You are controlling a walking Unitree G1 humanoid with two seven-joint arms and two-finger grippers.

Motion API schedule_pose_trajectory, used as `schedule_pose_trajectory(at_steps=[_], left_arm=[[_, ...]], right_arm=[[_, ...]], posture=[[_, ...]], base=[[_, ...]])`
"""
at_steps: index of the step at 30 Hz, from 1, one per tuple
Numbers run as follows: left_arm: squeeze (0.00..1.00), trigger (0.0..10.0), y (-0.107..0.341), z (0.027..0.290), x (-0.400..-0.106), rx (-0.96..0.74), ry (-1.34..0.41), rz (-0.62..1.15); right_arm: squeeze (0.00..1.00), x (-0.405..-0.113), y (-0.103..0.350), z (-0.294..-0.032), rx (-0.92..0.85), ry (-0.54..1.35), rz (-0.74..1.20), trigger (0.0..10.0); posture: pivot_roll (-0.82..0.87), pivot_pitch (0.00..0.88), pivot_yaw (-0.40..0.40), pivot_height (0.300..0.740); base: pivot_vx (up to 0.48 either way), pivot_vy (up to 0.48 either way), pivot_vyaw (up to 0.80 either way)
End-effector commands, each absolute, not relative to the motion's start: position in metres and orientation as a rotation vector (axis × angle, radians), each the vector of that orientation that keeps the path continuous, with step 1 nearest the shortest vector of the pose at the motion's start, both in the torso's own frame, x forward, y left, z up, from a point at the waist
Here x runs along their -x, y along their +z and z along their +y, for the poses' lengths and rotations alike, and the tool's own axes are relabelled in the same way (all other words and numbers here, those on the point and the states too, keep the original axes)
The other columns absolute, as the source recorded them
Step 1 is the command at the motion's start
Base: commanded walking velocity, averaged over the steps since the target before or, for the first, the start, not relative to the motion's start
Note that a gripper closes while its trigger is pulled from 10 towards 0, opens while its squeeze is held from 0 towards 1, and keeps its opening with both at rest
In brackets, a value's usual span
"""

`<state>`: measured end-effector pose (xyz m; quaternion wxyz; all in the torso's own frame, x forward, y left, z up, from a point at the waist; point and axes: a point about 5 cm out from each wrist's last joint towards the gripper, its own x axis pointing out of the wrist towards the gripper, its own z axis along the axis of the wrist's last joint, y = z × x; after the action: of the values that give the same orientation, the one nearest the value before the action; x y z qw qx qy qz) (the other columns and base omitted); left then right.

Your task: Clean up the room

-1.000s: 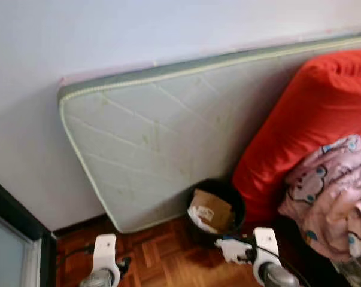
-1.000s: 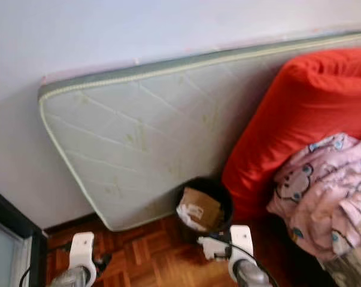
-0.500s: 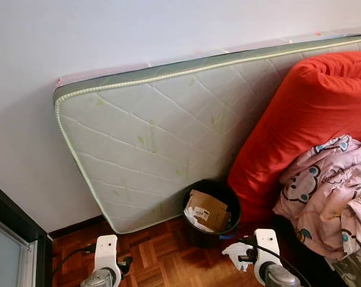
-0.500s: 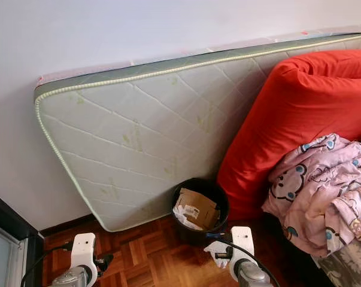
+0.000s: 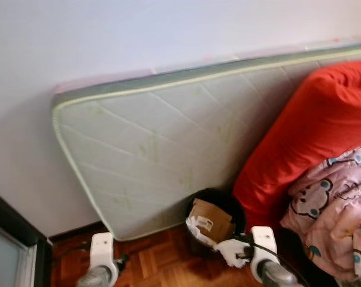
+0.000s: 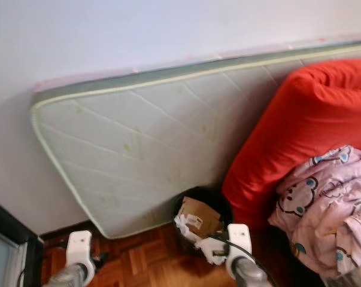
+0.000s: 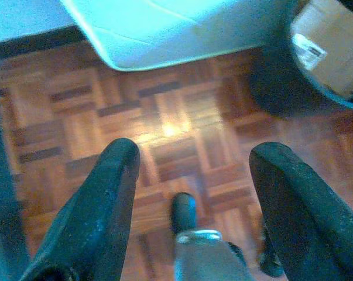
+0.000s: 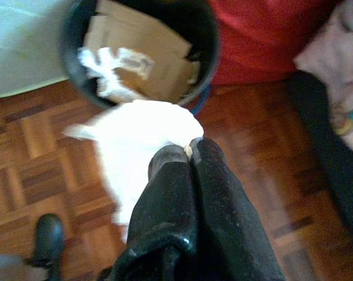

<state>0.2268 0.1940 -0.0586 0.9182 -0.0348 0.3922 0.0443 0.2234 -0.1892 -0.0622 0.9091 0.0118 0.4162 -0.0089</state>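
Right pincer (image 8: 191,153) had its two black fingers pressed together on a crumpled white tissue (image 8: 142,138), soft and creased, which bunched out past the fingertips. It hung over the parquet floor (image 7: 164,126), just beside the rim of the bin (image 5: 215,202), a round black tub holding a flat piece of brown cardboard (image 5: 211,216) and scraps of white paper. Left pincer (image 7: 191,193) stood wide, its thick rounded fingers well apart above the glossy wooden blocks, holding nothing. Behind the bin a quilted, pale green mattress (image 5: 162,143) leaned on edge against the plain wall. To the right lay a plump red cushion (image 5: 306,143) and a rumpled pink blanket (image 5: 336,209) with a cartoon print.
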Motion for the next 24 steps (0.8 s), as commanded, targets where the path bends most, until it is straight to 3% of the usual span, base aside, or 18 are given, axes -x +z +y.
schedule_pose_trajectory(at_steps=[1, 11, 15, 24], left_arm=[[0.0, 10.0, -0.061, 0.2032, -0.2208, 0.054, 0.109, 0.828], [0.0, 10.0, -0.0611, 0.2029, -0.2208, 0.055, 0.109, 0.827], [0.0, 10.0, -0.061, 0.2029, -0.2209, 0.056, 0.109, 0.825], [0.0, 10.0, -0.0609, 0.2031, -0.2209, 0.053, 0.108, 0.825]], right_arm=[[0.0, -0.2229, -0.0633, -0.1834, -0.041, -0.013, 0.864, 10.0], [0.0, -0.2237, -0.0626, -0.1837, -0.015, 0.006, 0.86, 10.0], [0.0, -0.2237, -0.0627, -0.1837, -0.021, 0.002, 0.86, 10.0], [0.0, -0.223, -0.0631, -0.1834, -0.044, -0.012, 0.86, 10.0]], posture=[[0.09, 0.0, -0.029, 0.74], [0.09, 0.0, -0.031, 0.74], [0.09, 0.0, -0.031, 0.74], [0.09, 0.0, -0.03, 0.74]], base=[[0.0, 0.0, 0.0], [0.0, 0.0, 0.08], [0.257, 0.0, 0.69], [0.285, 0.0, 0.0]])
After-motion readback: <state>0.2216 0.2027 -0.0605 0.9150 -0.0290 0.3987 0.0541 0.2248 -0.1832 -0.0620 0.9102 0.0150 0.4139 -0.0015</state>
